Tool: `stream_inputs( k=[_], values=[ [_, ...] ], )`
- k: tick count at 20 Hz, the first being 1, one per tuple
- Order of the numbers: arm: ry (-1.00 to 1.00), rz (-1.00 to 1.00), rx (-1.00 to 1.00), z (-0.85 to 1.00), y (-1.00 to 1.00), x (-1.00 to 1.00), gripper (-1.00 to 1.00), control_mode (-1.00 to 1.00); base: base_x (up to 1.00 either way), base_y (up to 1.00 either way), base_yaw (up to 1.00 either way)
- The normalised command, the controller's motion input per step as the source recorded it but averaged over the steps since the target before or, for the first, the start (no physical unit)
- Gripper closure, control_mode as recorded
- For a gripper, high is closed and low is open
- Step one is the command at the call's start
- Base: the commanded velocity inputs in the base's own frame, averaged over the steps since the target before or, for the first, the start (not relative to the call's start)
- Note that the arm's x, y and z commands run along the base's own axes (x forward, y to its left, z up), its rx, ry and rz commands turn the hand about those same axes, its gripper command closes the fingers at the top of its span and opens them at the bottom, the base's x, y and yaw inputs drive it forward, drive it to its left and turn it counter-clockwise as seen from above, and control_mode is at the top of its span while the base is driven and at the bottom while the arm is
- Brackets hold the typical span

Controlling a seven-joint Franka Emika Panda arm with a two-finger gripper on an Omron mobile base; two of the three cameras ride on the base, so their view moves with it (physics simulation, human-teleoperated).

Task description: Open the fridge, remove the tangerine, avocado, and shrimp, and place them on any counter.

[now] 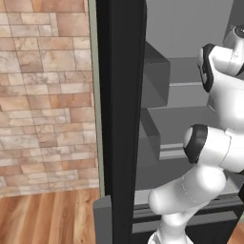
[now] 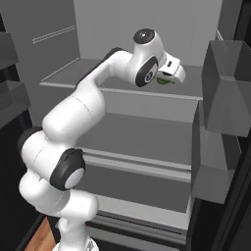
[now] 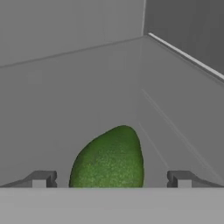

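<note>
Brick wall (image 1: 45,95) and wood floor (image 1: 47,217) lay at the far left of the left base view, beside the black door (image 1: 121,119) of the open fridge (image 2: 147,29). Further right, on an upper shelf (image 2: 122,83), sat the avocado (image 3: 108,159), its long axis tilted, narrower end pointing toward the back wall. The gripper (image 3: 111,179) stood wide open, one fingertip (image 3: 40,179) on each side of the fruit, not touching it. Bare grey shelf spread around the fruit. No writing could be read.
</note>
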Motion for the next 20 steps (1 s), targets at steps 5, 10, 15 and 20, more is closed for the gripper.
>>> stream_inputs(
  k=[5,10,15,20],
  values=[
    [0.00,0.00,0.01,-0.18,-0.04,0.01,-1.00,-1.00,0.00,0.00,0.00],
    [0.00,0.00,0.00,-0.25,-0.01,0.00,1.00,-1.00,0.00,0.00,0.00],
    [0.00,0.00,0.00,-0.17,0.00,0.11,1.00,-1.00,0.00,0.00,0.00],
    [-0.03,0.00,0.00,-0.05,0.00,0.23,1.00,-1.00,0.00,0.00,0.00]
  ],
)
